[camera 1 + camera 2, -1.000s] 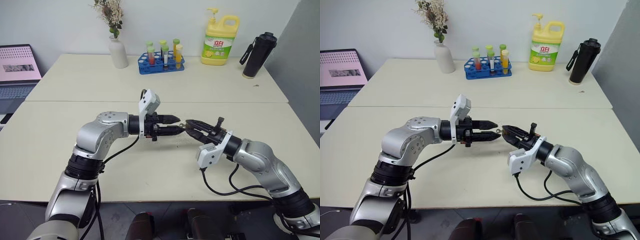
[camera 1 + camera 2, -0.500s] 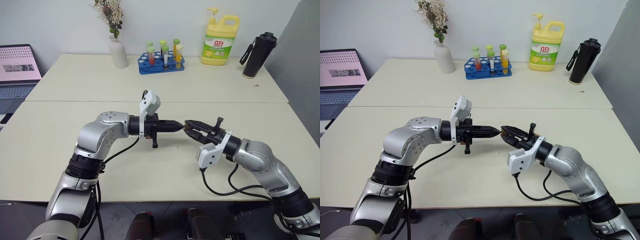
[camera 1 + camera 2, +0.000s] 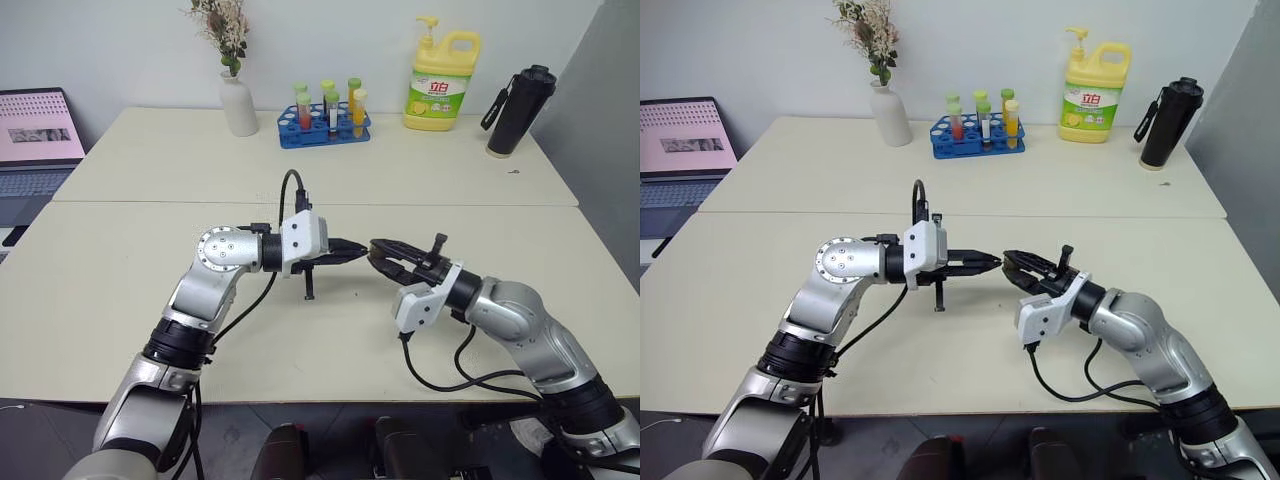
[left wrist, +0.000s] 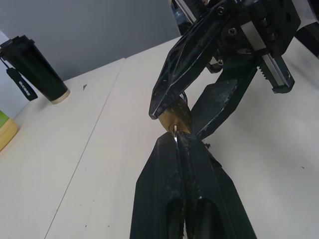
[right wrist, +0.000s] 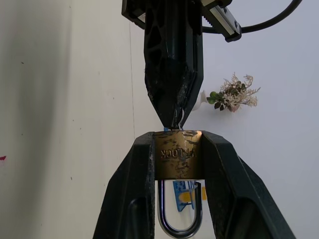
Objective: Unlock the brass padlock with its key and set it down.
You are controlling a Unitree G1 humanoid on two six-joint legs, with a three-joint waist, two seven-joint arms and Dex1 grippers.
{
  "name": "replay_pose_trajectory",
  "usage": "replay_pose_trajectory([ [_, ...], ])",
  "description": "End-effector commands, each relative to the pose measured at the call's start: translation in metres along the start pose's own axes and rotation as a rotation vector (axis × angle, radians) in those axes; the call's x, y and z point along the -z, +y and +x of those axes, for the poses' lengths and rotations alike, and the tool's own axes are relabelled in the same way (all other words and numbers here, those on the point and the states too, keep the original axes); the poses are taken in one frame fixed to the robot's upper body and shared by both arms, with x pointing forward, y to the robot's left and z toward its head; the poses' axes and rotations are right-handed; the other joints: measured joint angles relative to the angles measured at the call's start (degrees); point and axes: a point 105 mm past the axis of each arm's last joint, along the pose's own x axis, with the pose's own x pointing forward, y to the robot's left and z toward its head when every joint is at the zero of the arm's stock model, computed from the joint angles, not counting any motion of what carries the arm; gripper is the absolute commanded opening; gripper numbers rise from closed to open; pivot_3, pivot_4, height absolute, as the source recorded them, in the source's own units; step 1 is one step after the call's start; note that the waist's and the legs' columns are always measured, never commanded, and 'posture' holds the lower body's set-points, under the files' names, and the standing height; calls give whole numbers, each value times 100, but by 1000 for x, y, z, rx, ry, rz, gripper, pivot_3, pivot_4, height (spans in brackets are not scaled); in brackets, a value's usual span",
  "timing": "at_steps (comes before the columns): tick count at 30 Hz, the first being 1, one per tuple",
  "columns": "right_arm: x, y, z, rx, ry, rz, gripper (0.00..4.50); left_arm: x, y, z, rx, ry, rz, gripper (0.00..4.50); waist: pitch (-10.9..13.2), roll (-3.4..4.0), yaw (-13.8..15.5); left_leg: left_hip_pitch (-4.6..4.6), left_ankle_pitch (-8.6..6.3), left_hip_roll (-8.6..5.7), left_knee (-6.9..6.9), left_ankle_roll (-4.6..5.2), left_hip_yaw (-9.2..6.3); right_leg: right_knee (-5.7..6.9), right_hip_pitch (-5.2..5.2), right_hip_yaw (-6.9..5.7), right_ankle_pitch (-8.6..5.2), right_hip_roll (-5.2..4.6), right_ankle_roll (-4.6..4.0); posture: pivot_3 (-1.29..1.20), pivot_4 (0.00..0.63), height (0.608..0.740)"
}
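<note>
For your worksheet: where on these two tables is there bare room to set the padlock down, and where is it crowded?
Bare tabletop lies on the near table to either side of the arms and beneath the two tools. The brass padlock is clamped in the right tool; the shut left tool pinches the key at it. The far table's back edge is crowded: vase, test-tube rack, soap bottle, black flask.

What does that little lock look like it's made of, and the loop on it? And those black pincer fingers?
The padlock body looks like brass: golden yellow, dull sheen, stamped lettering. Its shackle looks like polished steel: silvery, mirror-bright. The right pincer fingers seem hard black plastic or coated metal, matte and scuffed; I can't tell which.
</note>
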Motion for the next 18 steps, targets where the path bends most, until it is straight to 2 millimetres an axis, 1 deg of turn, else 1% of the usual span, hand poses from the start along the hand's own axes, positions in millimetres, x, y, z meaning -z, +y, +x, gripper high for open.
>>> replay_pose_trajectory([
  [1,-12,-18,1,66,-58,-19,940,-10,7,2,-30,-37,22,0,0,0,-5,0,0,0,0,0,-1,0,0,0,0,0,0,0,150,740],
  [3,-12,-19,1,66,-59,-20,940,-11,5,5,-9,-50,-73,0,0,0,-8,1,0,0,0,0,-1,0,0,-2,0,2,0,0,150,740],
  [5,-13,-19,1,65,-61,-22,940,-12,3,5,9,-50,-110,0,0,0,-8,0,0,0,0,0,-2,2,0,-2,-1,2,3,0,150,740],
  [7,-13,-19,1,63,-63,-25,940,-9,8,3,-8,-38,-196,0,0,0,-8,1,0,1,0,0,-4,2,0,-3,-3,2,5,0,150,740],
  [8,-12,-19,1,62,-63,-25,940,-7,11,2,-24,-28,-223,422,0,0,-8,0,0,1,0,0,-4,2,0,-3,-3,2,5,0,150,740],
  [11,-12,-19,1,58,-65,-27,940,-10,16,-3,-21,-34,-387,1276,0,0,-10,-1,0,1,1,0,-6,3,0,-6,-4,3,7,0,150,740],
  [13,-12,-19,1,56,-65,-27,940,-12,18,-8,-16,-33,-468,2004,0,0,-15,0,0,1,1,0,-8,3,0,-7,-5,3,9,0,150,740],
  [16,-12,-19,2,53,-67,-26,940,-16,14,-15,18,-27,-565,2955,0,0,-23,1,0,2,0,0,-9,3,0,-7,-5,4,9,0,150,740],
  [18,-12,-19,2,53,-69,-26,940,-18,12,-16,27,-26,-588,3608,0,0,-20,1,0,4,0,0,-10,3,0,-6,-5,3,8,0,150,740],
])
